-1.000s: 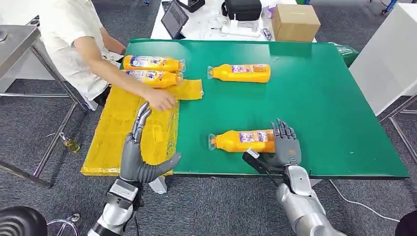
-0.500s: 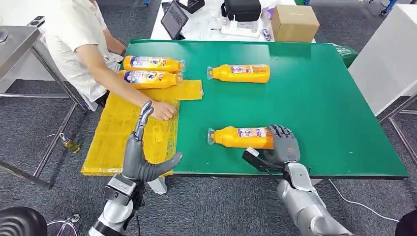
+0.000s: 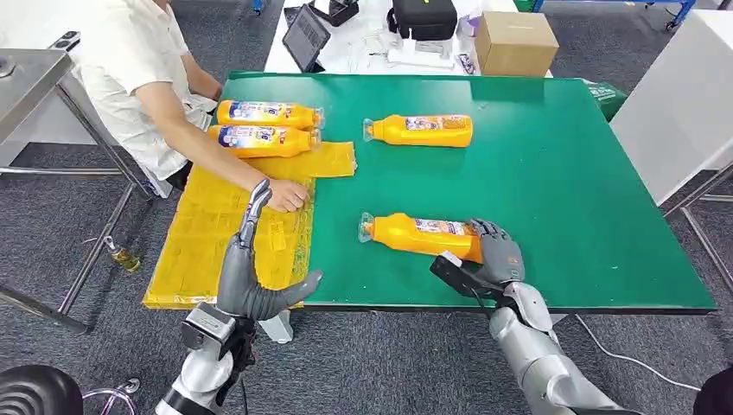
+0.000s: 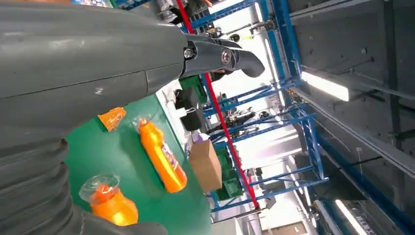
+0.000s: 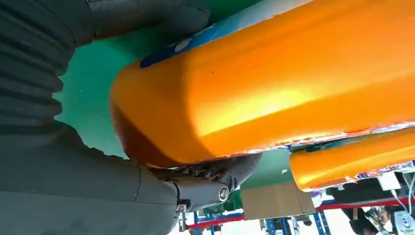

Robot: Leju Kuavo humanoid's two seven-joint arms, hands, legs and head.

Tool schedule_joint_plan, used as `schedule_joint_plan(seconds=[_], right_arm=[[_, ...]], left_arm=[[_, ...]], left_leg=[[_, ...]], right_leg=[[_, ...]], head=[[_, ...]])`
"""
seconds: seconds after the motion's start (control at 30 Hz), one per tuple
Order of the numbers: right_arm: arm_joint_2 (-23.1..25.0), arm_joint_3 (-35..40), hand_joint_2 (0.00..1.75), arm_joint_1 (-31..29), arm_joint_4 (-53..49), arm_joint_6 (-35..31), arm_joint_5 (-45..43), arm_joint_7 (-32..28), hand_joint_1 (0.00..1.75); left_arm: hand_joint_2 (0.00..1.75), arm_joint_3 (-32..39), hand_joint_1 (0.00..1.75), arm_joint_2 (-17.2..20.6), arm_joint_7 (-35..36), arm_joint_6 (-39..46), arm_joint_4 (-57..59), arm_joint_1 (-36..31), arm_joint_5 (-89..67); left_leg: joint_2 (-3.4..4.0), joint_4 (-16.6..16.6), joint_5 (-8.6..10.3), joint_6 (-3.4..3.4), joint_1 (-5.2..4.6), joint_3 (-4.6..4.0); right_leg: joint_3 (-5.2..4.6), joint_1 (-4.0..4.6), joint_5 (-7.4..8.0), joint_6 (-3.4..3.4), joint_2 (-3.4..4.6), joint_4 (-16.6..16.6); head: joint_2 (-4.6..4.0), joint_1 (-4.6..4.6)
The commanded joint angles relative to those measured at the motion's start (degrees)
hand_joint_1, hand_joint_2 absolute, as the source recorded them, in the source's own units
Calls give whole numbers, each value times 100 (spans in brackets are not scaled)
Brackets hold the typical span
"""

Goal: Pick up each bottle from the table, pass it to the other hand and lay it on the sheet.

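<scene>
My right hand (image 3: 494, 253) grips the base end of an orange bottle (image 3: 415, 233) near the front edge of the green table (image 3: 562, 173). The bottle lies slightly tilted, cap pointing left. In the right wrist view the thumb (image 5: 147, 14) and fingers (image 5: 215, 181) wrap the bottle (image 5: 274, 83). A second bottle (image 3: 419, 130) lies further back on the table. Two more bottles (image 3: 268, 112) (image 3: 264, 139) lie at the far end of the yellow sheet (image 3: 207, 242). My left hand (image 3: 251, 272) hovers open over the sheet's near right edge.
A seated person in a white shirt (image 3: 121, 60) rests a hand (image 3: 285, 195) on the sheet just beyond my left hand. A tablet (image 3: 307, 35), a black bag (image 3: 423, 15) and a cardboard box (image 3: 517, 41) stand on the white table behind.
My right hand's fingers have curled from flat to closed around the bottle's base, and the bottle has shifted and tilted. The person's hand has slid nearer along the sheet. My left hand barely moved.
</scene>
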Motion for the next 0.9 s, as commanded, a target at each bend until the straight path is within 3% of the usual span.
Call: schedule_joint_plan(seconds=[0.03,0.3,0.4,0.6,0.73,0.77,0.8,0.83,0.9], right_arm=[[102,-183,175,169,461,197,-19,3,175],[102,-183,175,169,461,197,-19,3,175],[234,-498,175,320,240,868,-1081,-615,175],[545,-469,175,934,-956,911,-2517,-1476,175],[828,415,175,1675,-2914,993,-3608,-1429,169],[997,1577,175,2030,-3868,1060,-4302,-1476,173],[997,1577,175,2030,-3868,1060,-4302,-1476,171],[1447,2011,175,2001,-3620,657,-4089,-1377,173],[1520,2580,175,1852,-3304,132,-4385,-1363,173]], left_arm=[[175,-63,0,27,25,-16,273,-96,12],[175,-63,0,27,25,-16,273,-96,12],[175,42,0,-43,96,-93,301,-16,234],[175,299,0,-398,1153,-1218,635,263,2378],[175,33,0,-519,1339,-988,1034,469,2654],[175,-147,0,-500,2007,-1258,1290,418,3442],[175,-147,0,-500,2007,-1258,1290,418,3442],[175,-311,0,-480,1867,-1239,1480,340,3600],[175,-466,0,-407,1759,-1089,1514,224,3805]], left_leg=[[-8,-10,-1,6,6,16],[-10,-12,-1,7,6,20],[-8,-15,-2,10,6,27],[-5,-17,-3,8,7,33],[10,-15,-9,6,3,29],[10,-11,-9,5,1,22],[12,-12,-13,5,1,20],[17,-8,-14,5,1,11],[44,-6,-20,2,6,2]], right_leg=[[24,10,-3,-16,-17,-14],[27,11,-3,-19,-19,-16],[34,12,-3,-24,-21,-20],[36,13,-3,-21,-14,-22],[28,8,-6,-21,2,-15],[22,6,-6,-15,4,-10],[20,7,-10,-19,7,-9],[10,7,-10,-20,12,-3],[-3,12,-7,-22,40,0]], head=[[0,2],[0,0],[0,0],[0,0],[0,0],[0,0],[0,-2],[0,-4],[0,2]])
